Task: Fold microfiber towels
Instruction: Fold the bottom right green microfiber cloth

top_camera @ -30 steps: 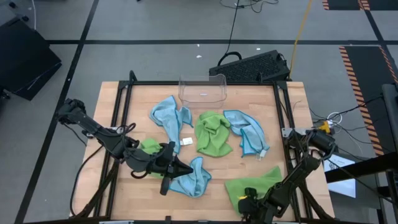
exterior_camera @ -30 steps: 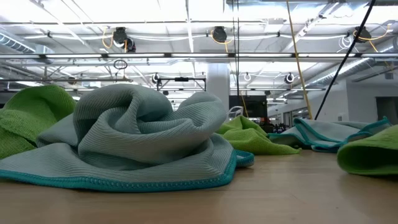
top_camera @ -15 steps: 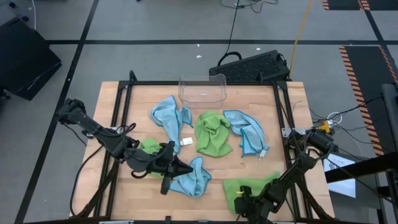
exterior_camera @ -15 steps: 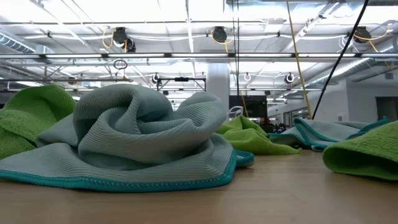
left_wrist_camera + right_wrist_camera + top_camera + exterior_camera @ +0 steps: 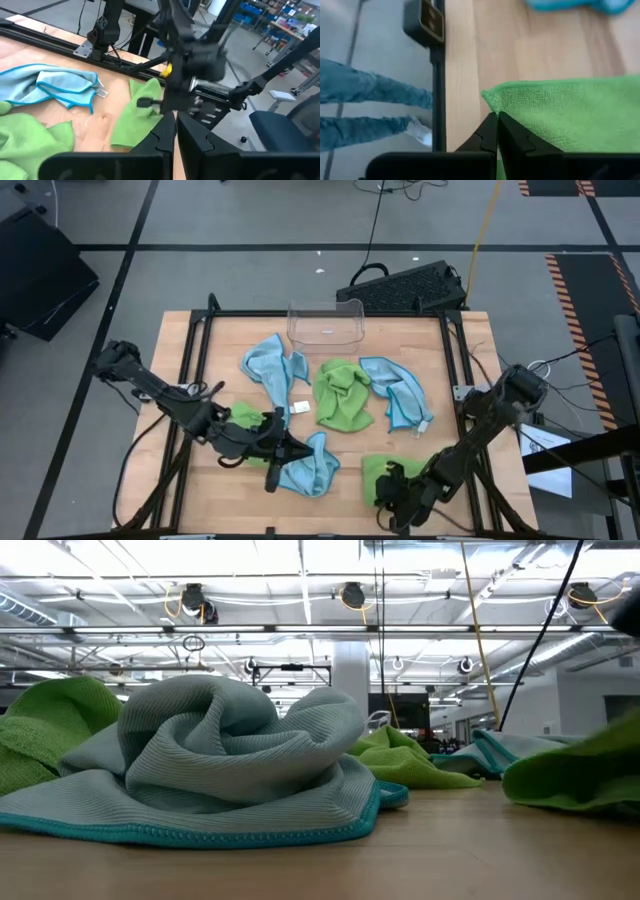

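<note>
Here the right gripper was closed on a lime green towel; the left gripper, also closed, held nothing visible.

Towels are lying scattered mid-bench, the bin sitting behind them, another towel lying nearer the front edge.

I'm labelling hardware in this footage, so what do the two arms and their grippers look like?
Both arms are dark, nearly black, built from slim jointed links with bulkier rounded joints. The left arm has thin black cables looping beside it. The right arm shows a small yellow part near its base. Each ends in two dark, angular fingers: left gripper, right gripper.
</note>
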You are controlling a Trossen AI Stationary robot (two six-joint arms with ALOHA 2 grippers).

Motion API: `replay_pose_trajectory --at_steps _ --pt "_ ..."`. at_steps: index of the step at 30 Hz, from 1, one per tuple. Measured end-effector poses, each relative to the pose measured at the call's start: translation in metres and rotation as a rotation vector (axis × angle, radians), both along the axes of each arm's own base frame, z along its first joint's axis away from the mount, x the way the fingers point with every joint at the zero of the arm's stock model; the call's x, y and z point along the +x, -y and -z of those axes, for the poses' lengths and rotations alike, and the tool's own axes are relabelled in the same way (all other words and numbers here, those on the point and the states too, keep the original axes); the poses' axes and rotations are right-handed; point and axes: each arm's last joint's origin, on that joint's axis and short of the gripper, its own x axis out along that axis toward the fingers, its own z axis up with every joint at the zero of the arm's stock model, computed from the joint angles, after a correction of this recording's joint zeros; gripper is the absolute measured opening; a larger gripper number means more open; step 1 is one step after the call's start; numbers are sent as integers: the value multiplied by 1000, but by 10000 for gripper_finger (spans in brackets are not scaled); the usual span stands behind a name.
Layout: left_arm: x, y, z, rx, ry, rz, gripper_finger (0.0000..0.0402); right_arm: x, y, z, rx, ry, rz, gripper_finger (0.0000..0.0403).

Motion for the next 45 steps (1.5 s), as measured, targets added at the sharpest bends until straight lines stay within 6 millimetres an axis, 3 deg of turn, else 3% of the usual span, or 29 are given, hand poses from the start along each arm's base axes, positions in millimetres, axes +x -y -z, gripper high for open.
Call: replay_pose_trajectory --at_steps 5,11,16,21,30,39,45 --pt "21 8 11 5 67 56 44 6 21 -40 54 113 9 1" --pt "45 14 23 -31 145 46 137 4 51 -86 111 255 32 1" --pt "57 14 19 -13 191 34 207 -2 75 -118 134 364 48 0" --pt "68 10 15 26 210 22 244 -6 95 -137 130 441 69 0" --pt "87 -6 21 36 200 4 221 -3 117 -148 135 494 142 0" --pt "94 -26 23 92 176 -59 168 -2 119 -148 145 496 157 0" --pt "95 -29 26 103 149 -63 174 -2 119 -148 147 496 167 0"
